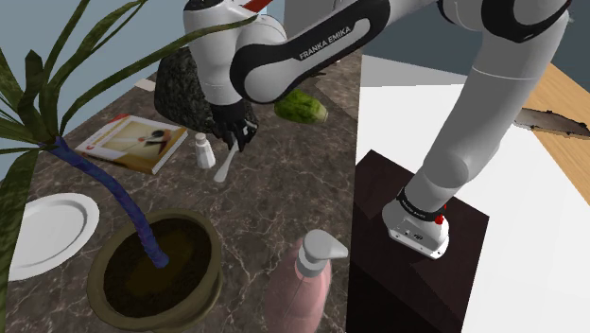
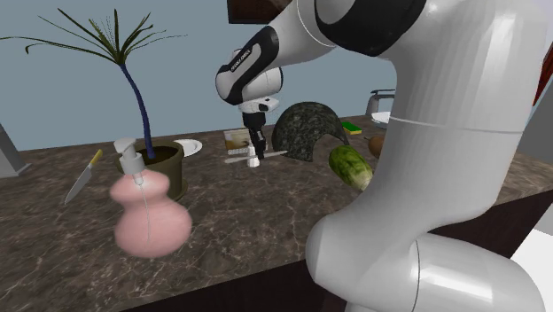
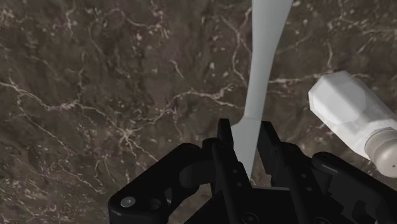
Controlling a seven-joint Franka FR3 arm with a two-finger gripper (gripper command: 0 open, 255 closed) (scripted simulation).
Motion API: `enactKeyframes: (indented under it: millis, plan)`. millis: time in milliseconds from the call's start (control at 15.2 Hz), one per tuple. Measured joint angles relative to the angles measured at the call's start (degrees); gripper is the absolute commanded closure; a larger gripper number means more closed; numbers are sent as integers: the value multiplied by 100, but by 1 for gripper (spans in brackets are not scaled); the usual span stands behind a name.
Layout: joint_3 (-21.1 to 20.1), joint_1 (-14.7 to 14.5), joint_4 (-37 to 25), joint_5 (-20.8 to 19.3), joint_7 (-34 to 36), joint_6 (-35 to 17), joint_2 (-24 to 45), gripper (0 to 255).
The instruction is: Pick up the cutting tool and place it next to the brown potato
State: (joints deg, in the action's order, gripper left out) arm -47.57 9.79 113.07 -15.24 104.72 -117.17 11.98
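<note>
Far on the second exterior view's left we spotted the yellow-handled knife (image 2: 85, 175) lying flat on the marble counter (image 2: 266, 213), well apart from the arm. Mid-counter, the gripper (image 3: 245, 137) was pinching a thin white utensil (image 3: 264, 57), just beside a small white bottle (image 3: 347, 111). The brown potato (image 2: 378, 144) sat way off right.

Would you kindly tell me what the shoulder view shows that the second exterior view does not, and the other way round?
The shoulder view adds the dark stand at its lower right and a wooden top beyond it. The second exterior view adds a yellow-handled knife at its left, plus a brown potato and a green sponge at its right. Both share the claw at the white utensil, the pink dispenser, the plant pot and the green vegetable.
</note>
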Motion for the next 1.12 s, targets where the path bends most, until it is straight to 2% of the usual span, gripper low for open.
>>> enactKeyframes:
  millis: [924, 1122]
  plan:
    - [-109, 108, -659, 430, -345, 918, -437, 255]
    - [-9, 376, -370, 711, -782, 837, -822, 255]
